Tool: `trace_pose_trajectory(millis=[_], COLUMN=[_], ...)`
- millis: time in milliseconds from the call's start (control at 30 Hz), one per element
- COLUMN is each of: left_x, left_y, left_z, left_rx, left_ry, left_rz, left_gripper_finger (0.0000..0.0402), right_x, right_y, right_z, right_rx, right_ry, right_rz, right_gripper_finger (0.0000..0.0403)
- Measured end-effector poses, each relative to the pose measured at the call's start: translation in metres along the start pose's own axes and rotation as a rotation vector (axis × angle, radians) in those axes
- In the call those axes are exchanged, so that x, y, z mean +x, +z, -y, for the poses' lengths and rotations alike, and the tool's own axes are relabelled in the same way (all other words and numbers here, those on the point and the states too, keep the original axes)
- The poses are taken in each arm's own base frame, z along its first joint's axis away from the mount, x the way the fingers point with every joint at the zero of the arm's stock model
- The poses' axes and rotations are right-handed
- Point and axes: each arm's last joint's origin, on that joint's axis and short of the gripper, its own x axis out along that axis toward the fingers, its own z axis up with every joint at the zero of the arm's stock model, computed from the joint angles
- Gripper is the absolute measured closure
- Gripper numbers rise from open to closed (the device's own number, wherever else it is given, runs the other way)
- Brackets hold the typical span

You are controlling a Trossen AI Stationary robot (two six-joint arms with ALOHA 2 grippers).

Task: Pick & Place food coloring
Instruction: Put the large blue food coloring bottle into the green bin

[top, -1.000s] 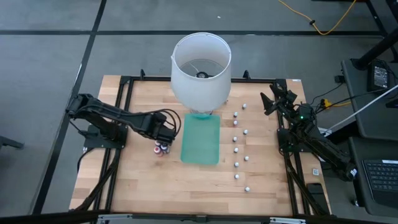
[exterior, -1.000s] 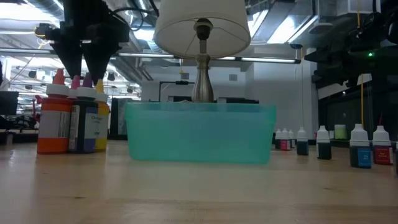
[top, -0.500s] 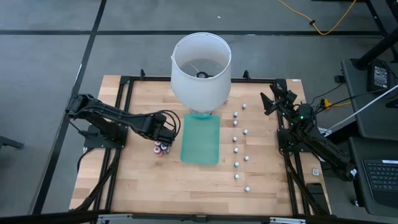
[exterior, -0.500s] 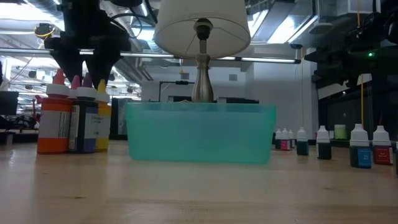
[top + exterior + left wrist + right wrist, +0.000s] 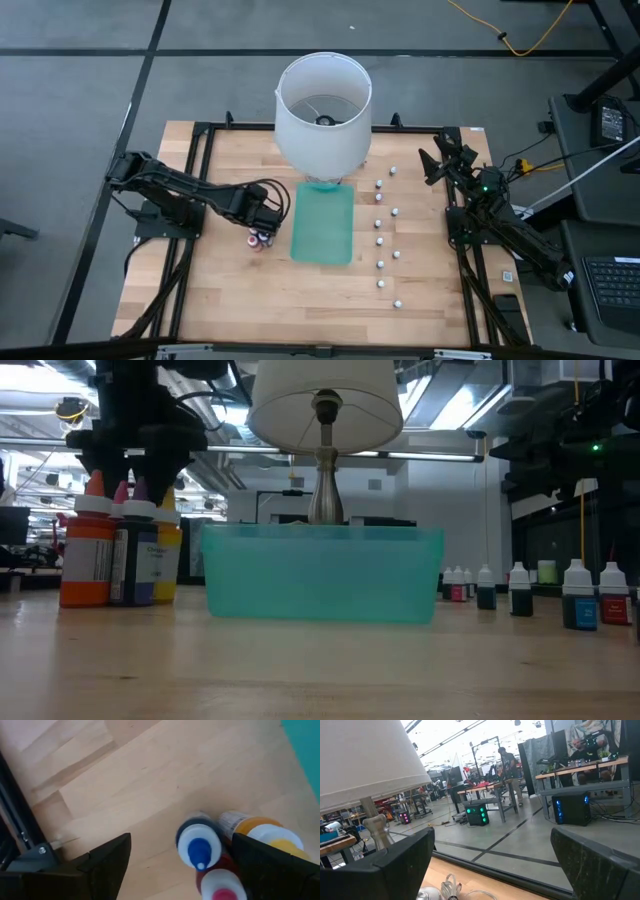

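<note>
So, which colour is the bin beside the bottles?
Teal bin, clearest in the low view.

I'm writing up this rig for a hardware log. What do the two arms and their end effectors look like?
Both arms are black and slender, built from jointed segments. The left arm has black cables looping near its wrist, and its left end effector ends in two flat, dark, wedge-shaped fingers. The right arm shows a small green light and trailing cables; the right end effector has the same broad, dark fingers.
</note>
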Motion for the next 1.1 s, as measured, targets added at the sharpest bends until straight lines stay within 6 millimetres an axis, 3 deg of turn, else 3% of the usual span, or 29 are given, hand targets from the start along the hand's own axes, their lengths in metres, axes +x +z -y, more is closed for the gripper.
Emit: trace_pose_trajectory(millis=[700, 1100], left_x=[0.0005, 0.0014], left_y=[0.0013, 0.0001], left_z=[-0.001, -0.0011], left_rx=[0.03, 0.05], left_ry=[0.005, -0.001], left_rz=[-0.007, -0.036], left_gripper_finger=[0.0208, 0.0248], right_x=[0.0, 0.0], right_y=[0.0, 0.0], right_z=[0.0, 0.0], right_rx=[0.0, 0.0], right_ry=[0.0, 0.0], right_rz=[0.0, 0.0], right_gripper_finger=[0.0004, 0.0004])
